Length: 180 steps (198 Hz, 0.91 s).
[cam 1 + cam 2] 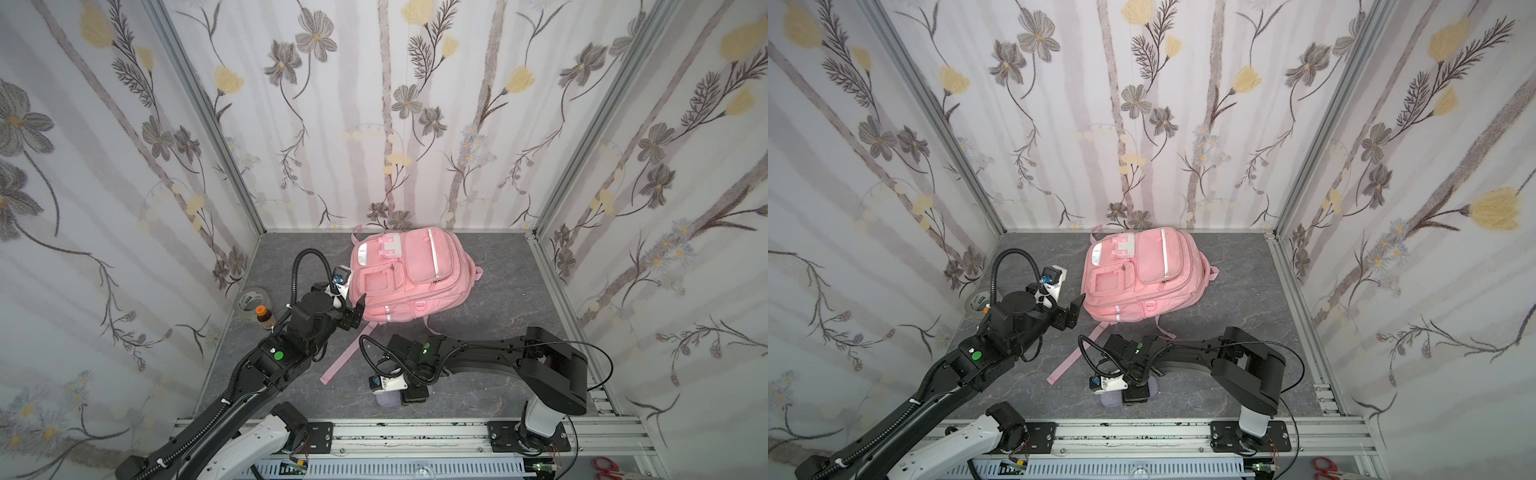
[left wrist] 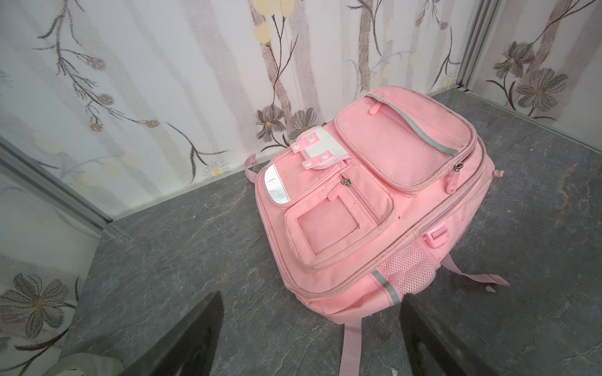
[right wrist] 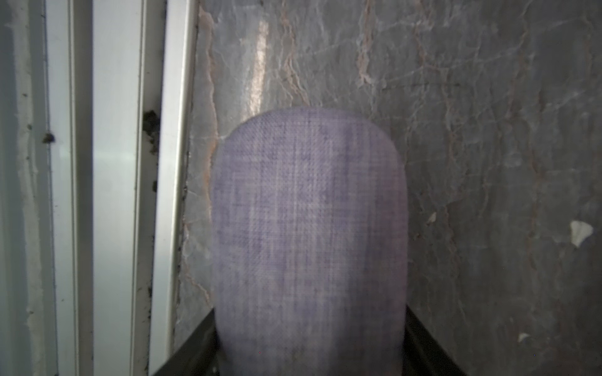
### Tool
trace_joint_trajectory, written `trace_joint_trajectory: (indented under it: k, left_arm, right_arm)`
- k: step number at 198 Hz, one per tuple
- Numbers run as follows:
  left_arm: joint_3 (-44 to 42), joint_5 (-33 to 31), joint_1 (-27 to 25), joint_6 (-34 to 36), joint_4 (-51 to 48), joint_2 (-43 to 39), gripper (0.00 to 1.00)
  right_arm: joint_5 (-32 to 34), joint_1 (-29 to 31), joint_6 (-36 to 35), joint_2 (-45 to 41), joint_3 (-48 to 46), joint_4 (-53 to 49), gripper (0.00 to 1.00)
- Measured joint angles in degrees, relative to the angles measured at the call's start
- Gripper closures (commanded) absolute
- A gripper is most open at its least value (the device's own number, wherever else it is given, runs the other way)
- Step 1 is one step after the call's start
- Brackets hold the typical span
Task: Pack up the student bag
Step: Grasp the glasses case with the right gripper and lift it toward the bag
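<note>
Meanwhile, we see the left gripper (image 1: pixel 358 309) spread beside the student bag (image 1: pixel 409 276) near the back wall (image 1: pixel 415 124), the right gripper (image 3: pixel 309 312) flanking a lilac pouch (image 3: pixel 309 211), grip unclear; a shallow pinch could drop it

The left arm (image 1: pixel 270 365) and right arm (image 1: pixel 498 357) are black with angular housings. Each has a white base link (image 1: pixel 257 440) bolted to a black plate (image 1: pixel 318 436). A green dot (image 1: pixel 278 355) marks each forearm. Ribbed black conduit (image 1: pixel 296 270) loops to a white wrist camera (image 1: pixel 341 277) with a blue part. White zip ties (image 1: pixel 225 401) bind the left arm's conduit. The left gripper (image 2: pixel 311 296) has black, tapered fingers (image 2: pixel 198 332).
</note>
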Motion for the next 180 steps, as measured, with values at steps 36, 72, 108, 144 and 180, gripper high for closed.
trace_joint_trajectory:
  k: [36, 72, 108, 144, 180]
  left_arm:
    - [1.07, 0.04, 0.04, 0.46, -0.02, 1.05, 0.16]
    - [2.89, 0.04, 0.17, 0.63, 0.11, 3.32, 0.17]
    - [5.18, 1.31, 0.22, 0.81, 1.88, 7.98, 0.19]
    - [10.08, 3.82, 0.22, -0.57, 3.93, 16.02, 0.22]
    - [16.74, 7.15, 0.22, -3.87, 6.71, 25.24, 0.28]
  right_arm:
    - [-0.66, -2.01, 2.21, -2.36, -0.94, -0.44, 0.47]
    - [-3.45, -9.11, 7.04, -10.78, -0.90, 0.02, 0.50]
    - [-6.60, -17.11, 14.16, -20.85, -1.25, 2.05, 0.62]
    - [-8.39, -27.58, 21.66, -29.59, -1.75, 4.37, 0.77]
    - [-10.49, -35.56, 26.58, -35.04, -1.68, 4.68, 0.86]
